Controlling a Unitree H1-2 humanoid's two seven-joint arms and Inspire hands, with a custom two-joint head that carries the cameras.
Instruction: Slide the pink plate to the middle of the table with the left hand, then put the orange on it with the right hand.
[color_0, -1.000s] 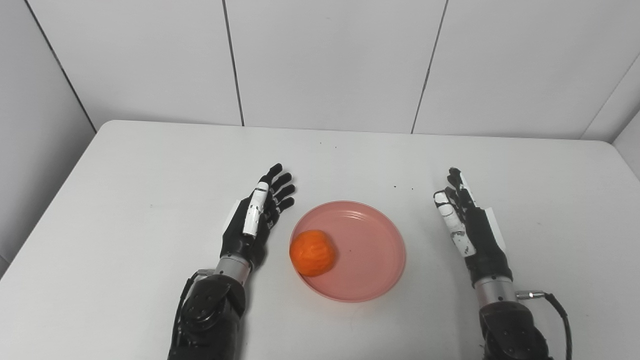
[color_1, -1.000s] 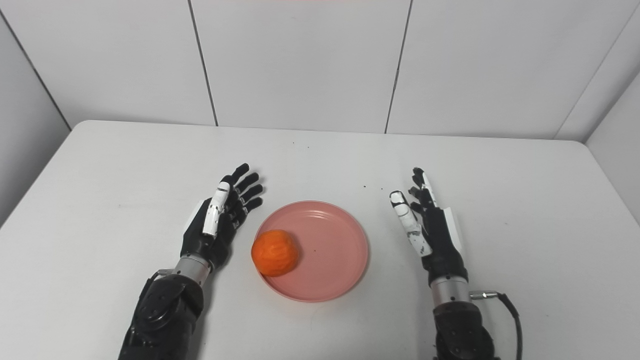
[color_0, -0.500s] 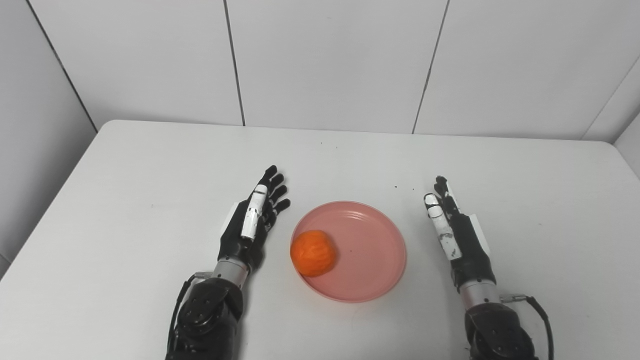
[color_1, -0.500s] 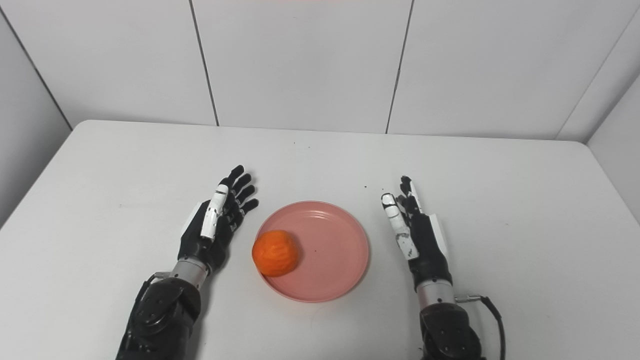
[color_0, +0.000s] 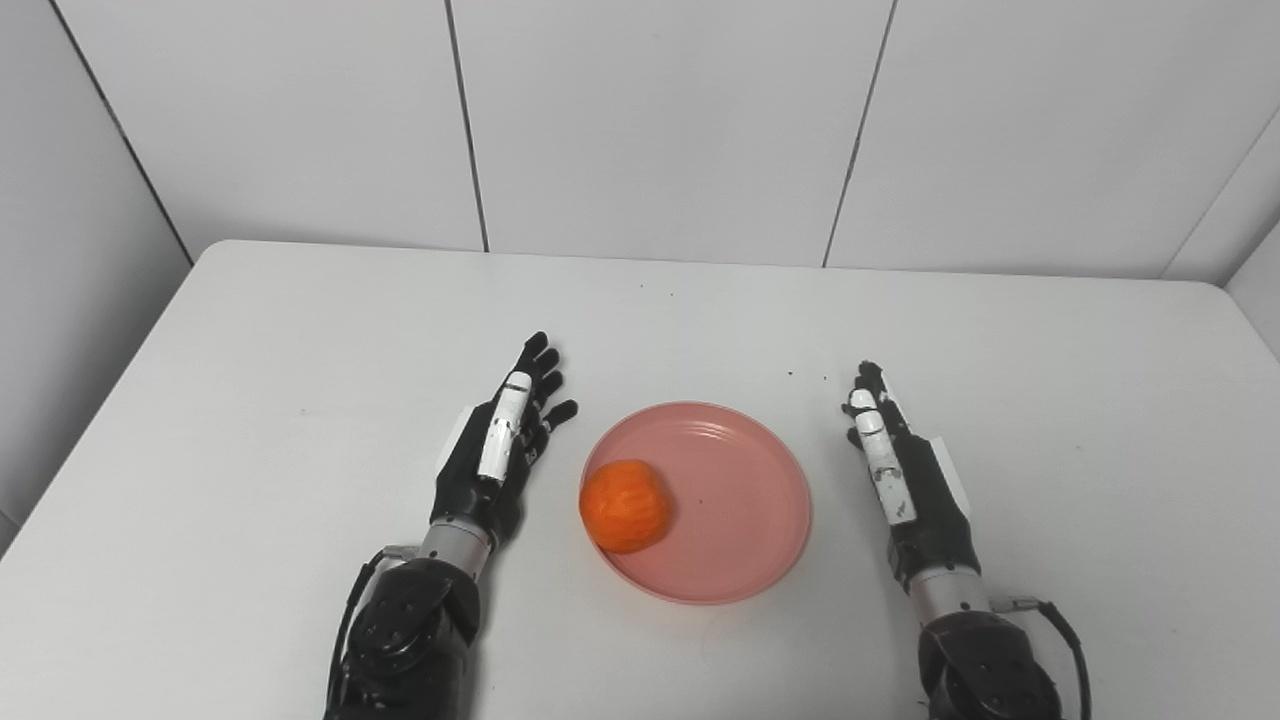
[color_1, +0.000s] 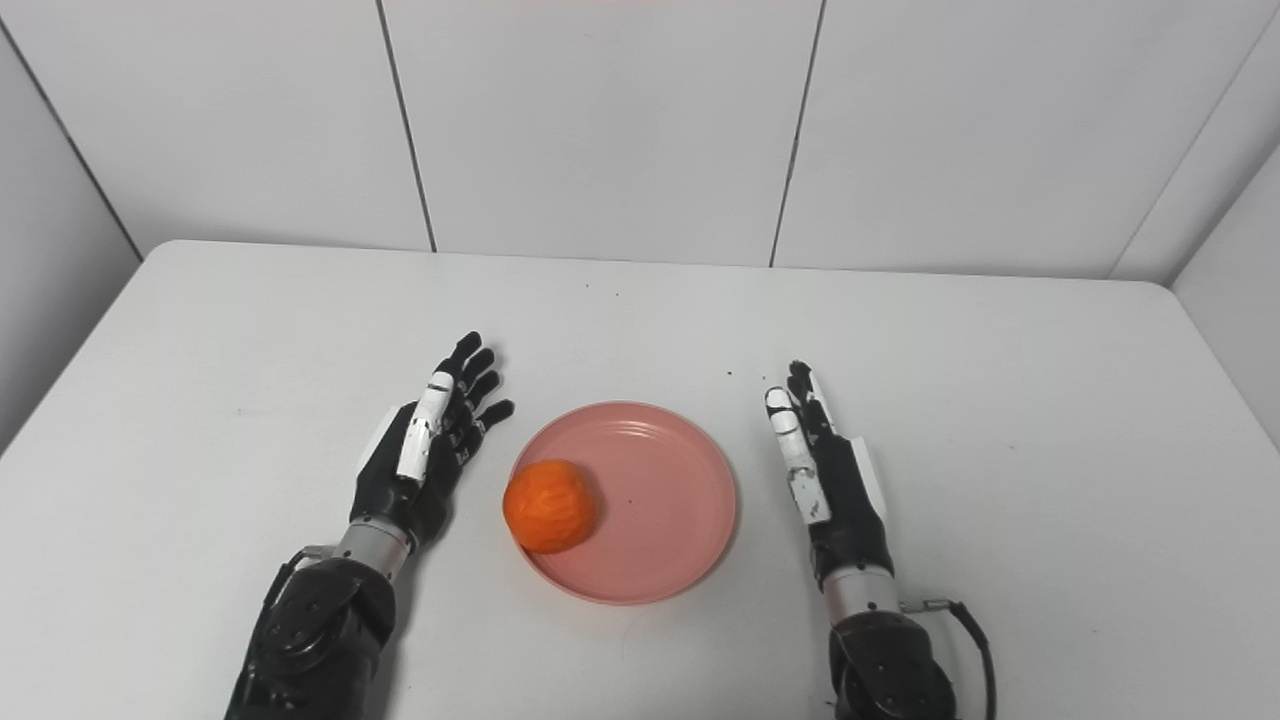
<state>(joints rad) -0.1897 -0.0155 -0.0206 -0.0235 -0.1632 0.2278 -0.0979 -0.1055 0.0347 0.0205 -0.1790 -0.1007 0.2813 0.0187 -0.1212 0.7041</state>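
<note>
The pink plate (color_0: 740, 500) lies near the middle of the white table, toward the front. An orange (color_0: 624, 506) sits on the plate's left part, against the rim. My left hand (color_0: 497, 447) rests open just left of the plate, fingers stretched forward, touching nothing. On the plate's right side my right hand (color_0: 900, 468) is open too, fingers straight, a small gap from the rim. Neither hand holds anything.
The white table (color_0: 300, 330) ends at a pale panelled wall behind and has rounded corners at the back. A few small dark specks (color_0: 805, 377) lie beyond the plate.
My right hand has drawn back toward me and a little leftward, closer to the plate. My left hand has pulled back slightly. Plate and orange have not moved.
</note>
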